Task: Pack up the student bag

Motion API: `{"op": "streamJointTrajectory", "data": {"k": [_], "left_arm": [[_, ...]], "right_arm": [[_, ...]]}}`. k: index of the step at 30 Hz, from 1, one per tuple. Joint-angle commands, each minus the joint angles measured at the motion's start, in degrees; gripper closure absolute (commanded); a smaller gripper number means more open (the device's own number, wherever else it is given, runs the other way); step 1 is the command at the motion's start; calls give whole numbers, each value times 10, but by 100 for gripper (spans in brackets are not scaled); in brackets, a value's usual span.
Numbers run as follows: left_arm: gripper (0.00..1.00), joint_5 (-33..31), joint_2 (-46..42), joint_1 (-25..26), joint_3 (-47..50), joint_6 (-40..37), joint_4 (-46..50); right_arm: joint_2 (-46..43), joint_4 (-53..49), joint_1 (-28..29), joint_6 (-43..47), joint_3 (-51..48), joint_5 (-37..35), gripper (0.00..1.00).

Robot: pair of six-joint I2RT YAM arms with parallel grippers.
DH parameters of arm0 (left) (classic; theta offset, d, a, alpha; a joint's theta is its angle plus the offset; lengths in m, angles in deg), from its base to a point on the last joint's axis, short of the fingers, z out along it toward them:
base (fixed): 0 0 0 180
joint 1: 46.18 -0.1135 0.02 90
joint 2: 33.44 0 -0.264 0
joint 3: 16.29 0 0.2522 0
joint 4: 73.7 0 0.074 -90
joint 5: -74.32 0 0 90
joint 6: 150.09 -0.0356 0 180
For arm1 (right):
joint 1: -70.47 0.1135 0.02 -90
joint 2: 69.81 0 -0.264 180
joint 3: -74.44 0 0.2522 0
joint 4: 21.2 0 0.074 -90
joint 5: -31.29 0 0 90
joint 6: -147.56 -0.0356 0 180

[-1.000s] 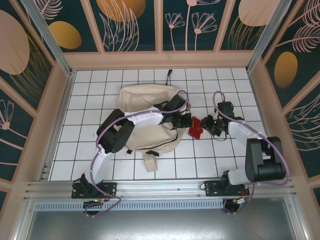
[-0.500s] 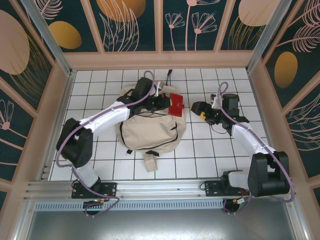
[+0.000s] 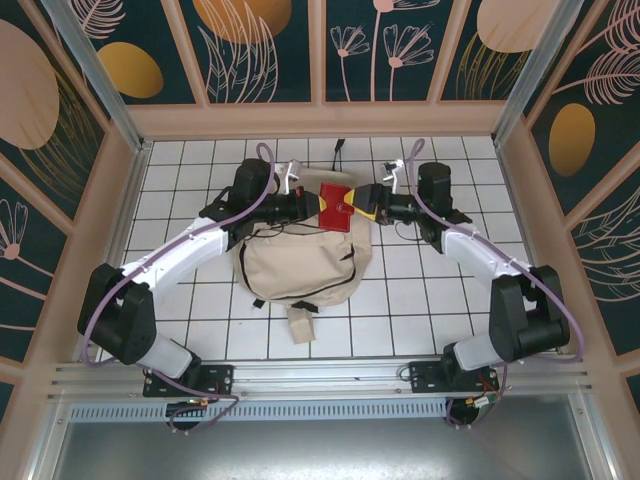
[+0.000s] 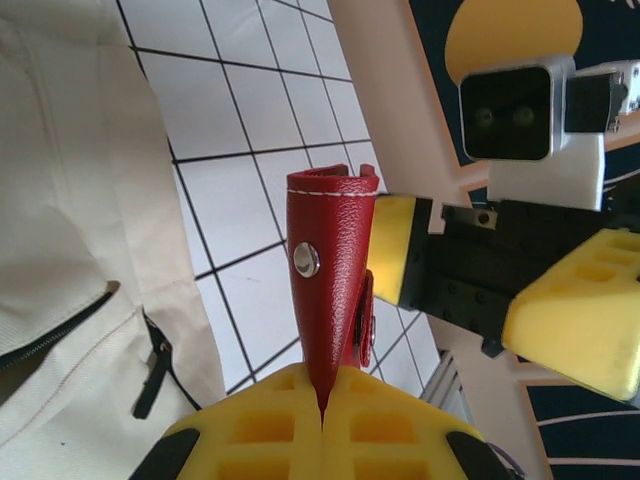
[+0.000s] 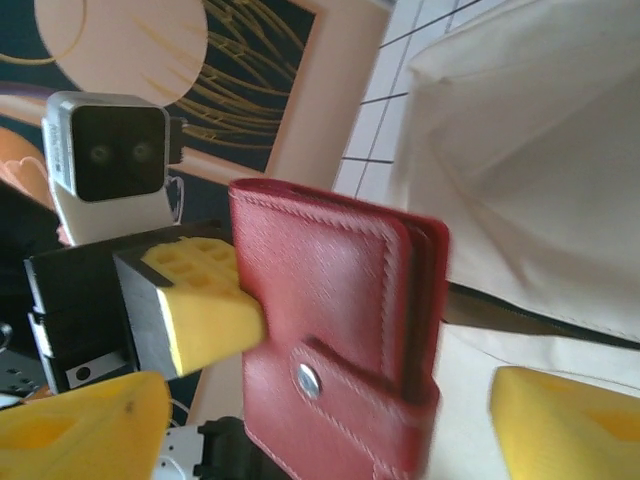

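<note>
Pinching a red wallet [image 4: 325,260] in my closed left hand [image 4: 322,420] over the beige, dark-zippered student bag [image 3: 300,268], mid-frame; my right hand [image 3: 366,204] gapes wide beside it.

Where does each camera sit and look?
Top external: above the near edge of the table, looking down; left arm and right arm meet over the beige backpack.
Left wrist: looks along its left tool, shut on the red wallet.
Right wrist: looks past the fingers of its open right tool at that wallet.
Shared: all show wallet and backpack.
</note>
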Motion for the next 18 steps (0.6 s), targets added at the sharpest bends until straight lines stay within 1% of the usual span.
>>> {"op": "streamJointTrajectory", "data": {"k": [1, 5, 7, 10, 11, 12, 13, 14, 15, 16, 17, 18], "left_arm": [[100, 38, -14, -7, 11, 32, -61], [100, 42, -10, -13, 14, 50, -72], [100, 46, -7, -19, 17, 61, -78], [99, 49, -4, -27, 24, 69, -82], [96, 49, -5, -28, 27, 70, -82], [91, 48, -5, -29, 29, 70, -82], [83, 45, -8, -30, 32, 69, -79], [71, 34, -11, -31, 33, 65, -69], [60, 15, -13, -31, 32, 55, -53], [48, -14, -18, -33, 30, 42, -22], [41, -57, -23, -38, 30, 32, 5], [37, -98, -29, -43, 34, 25, 26]], "right_arm": [[30, 32, 14, -9, 32, 50, 27], [37, 72, 18, -34, 27, 62, 36], [35, 84, 19, -42, 21, 64, 43], [27, 91, 18, -54, 14, 58, 68], [24, 90, 18, -58, 12, 52, 78], [21, 81, 19, -60, 12, 43, 84], [17, 68, 19, -60, 13, 29, 89], [15, 54, 20, -60, 14, 16, 93], [13, 39, 21, -61, 14, 2, 94], [11, 22, 24, -61, 15, -12, 95], [8, 8, 26, -62, 12, -27, 95], [6, 0, 30, -64, 7, -38, 95]]}}
